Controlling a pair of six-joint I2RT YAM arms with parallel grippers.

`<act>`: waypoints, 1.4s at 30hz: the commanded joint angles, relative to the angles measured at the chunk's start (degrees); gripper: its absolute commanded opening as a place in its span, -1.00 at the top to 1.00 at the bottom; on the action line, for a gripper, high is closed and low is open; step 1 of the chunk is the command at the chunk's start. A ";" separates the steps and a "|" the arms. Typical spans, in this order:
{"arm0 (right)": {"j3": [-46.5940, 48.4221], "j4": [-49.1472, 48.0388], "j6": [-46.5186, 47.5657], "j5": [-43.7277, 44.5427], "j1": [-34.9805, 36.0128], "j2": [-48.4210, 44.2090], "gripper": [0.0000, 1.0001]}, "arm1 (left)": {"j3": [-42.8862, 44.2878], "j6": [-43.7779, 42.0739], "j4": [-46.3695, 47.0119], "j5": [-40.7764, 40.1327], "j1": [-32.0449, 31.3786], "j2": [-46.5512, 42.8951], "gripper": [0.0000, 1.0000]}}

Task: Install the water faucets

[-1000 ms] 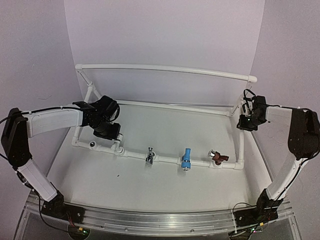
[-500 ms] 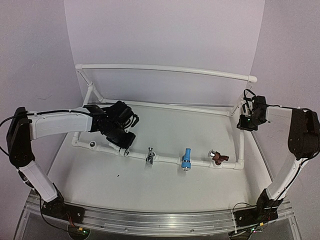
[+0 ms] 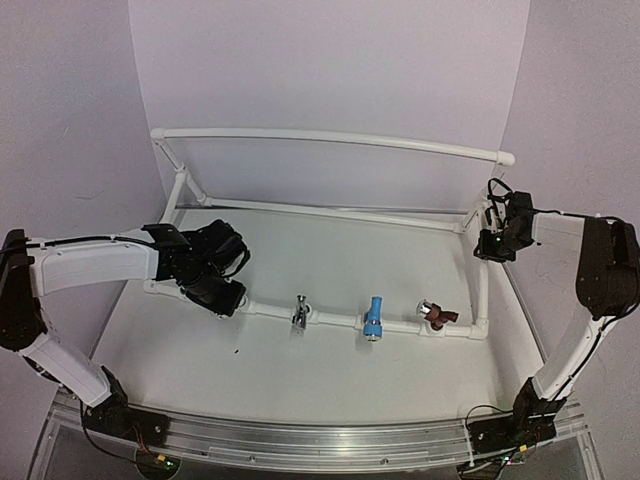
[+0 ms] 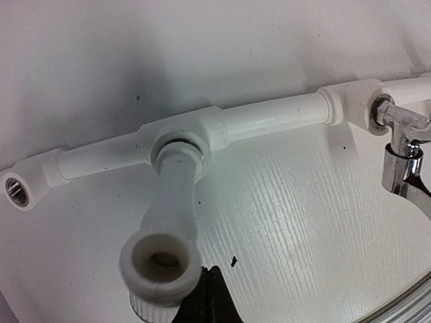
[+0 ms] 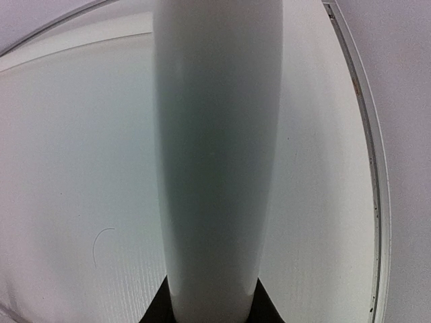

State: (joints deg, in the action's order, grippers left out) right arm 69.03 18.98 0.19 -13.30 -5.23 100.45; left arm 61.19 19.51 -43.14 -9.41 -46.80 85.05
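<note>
A white faucet (image 4: pixel 172 222) sits in a tee socket of the front pipe of the PVC frame (image 4: pixel 269 118), its spout pointing at the left wrist camera. My left gripper (image 4: pixel 210 296) is shut and empty, its tips just right of the faucet's ribbed knob. In the top view the left gripper (image 3: pixel 215 288) covers that faucet. The chrome faucet (image 3: pixel 300 312), the light blue one (image 3: pixel 373 318) and the reddish-brown one (image 3: pixel 437 315) sit along the same pipe. The chrome one also shows in the left wrist view (image 4: pixel 404 158). My right gripper (image 3: pixel 493 243) is shut on the frame's right upright pipe (image 5: pixel 215 134).
The PVC frame (image 3: pixel 330 137) rings the white table, with a raised back rail. An open tee socket (image 4: pixel 17 190) with metal thread sits near the front pipe's left end. A metal rail (image 3: pixel 320 440) runs along the near edge.
My left gripper swung right along the front pipe, then came back left and nearer, to the white faucet. The right arm has not moved.
</note>
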 commanded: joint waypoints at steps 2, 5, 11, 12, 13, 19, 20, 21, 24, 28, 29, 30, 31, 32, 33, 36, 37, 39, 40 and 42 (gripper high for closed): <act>2.00 1.83 4.65 1.94 -1.34 1.44 1.00 | -0.63 5.05 -6.27 -7.22 0.26 -3.26 1.00; 2.07 1.85 4.74 1.97 -1.44 1.26 1.00 | -1.69 6.32 -5.93 -6.19 0.96 -3.70 1.00; 1.77 1.82 5.15 2.22 -1.82 0.77 1.00 | -2.69 8.06 -4.89 -7.25 6.14 -3.50 1.00; 1.74 1.80 5.23 2.28 -1.91 0.64 1.00 | -2.91 7.81 -4.12 -6.88 7.38 -3.75 1.00; 1.72 1.81 5.33 2.25 -2.00 0.53 1.00 | -3.02 7.42 -3.23 -6.70 8.43 -4.00 1.00; 1.52 1.92 5.44 2.03 -2.24 0.36 1.00 | -0.39 4.53 -0.79 -5.36 9.80 -2.35 0.99; 1.44 1.92 5.45 2.01 -2.27 0.33 1.00 | -0.34 4.41 -0.51 -4.67 9.81 -2.19 0.99; 1.36 1.93 5.49 1.99 -2.31 0.26 1.00 | -0.59 4.53 -0.15 -4.18 9.81 -2.27 1.00; 1.10 1.93 5.64 2.05 -2.32 0.08 1.00 | -2.48 5.08 0.67 -3.50 9.80 -3.21 1.00; 1.09 1.93 5.71 2.31 -2.32 0.01 1.00 | -3.60 6.33 0.44 -1.92 9.80 -3.47 1.00; 1.16 1.94 5.70 2.31 -2.32 0.01 1.00 | -3.94 6.67 0.55 -1.20 9.80 -3.65 1.00; 1.19 1.94 5.70 2.31 -2.31 0.01 1.00 | -4.42 7.02 0.67 -0.54 9.78 -4.10 1.00; 1.20 1.92 5.69 2.31 -2.33 0.01 1.00 | -4.97 7.48 0.88 0.04 9.77 -4.59 1.00; 1.20 1.91 5.66 2.31 -2.36 0.01 1.00 | -5.52 7.97 1.09 0.48 9.74 -5.13 1.00; 1.19 1.93 5.64 2.31 -2.41 0.01 1.00 | -6.11 8.33 1.43 1.27 9.71 -5.78 1.00; 1.10 1.94 5.62 2.29 -2.40 0.01 1.00 | -7.54 9.53 1.81 2.04 9.36 -7.42 1.00; 1.09 1.94 5.62 2.23 -2.40 0.01 1.00 | -7.94 9.77 1.71 1.55 9.29 -7.86 1.00; 1.21 1.98 5.50 2.11 -2.41 0.17 1.00 | -8.26 9.65 2.00 1.01 9.27 -8.27 1.00; 1.30 2.01 5.42 2.01 -2.41 0.30 1.00 | -8.12 9.43 2.40 1.12 9.31 -8.16 1.00; 1.47 1.99 5.25 1.84 -2.40 0.45 1.00 | -7.42 9.07 3.37 1.47 9.30 -7.53 1.00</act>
State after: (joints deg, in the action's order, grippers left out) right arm 69.38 19.51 0.86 -14.60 -6.36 100.62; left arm 53.09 28.18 -42.35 -7.25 -37.40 78.70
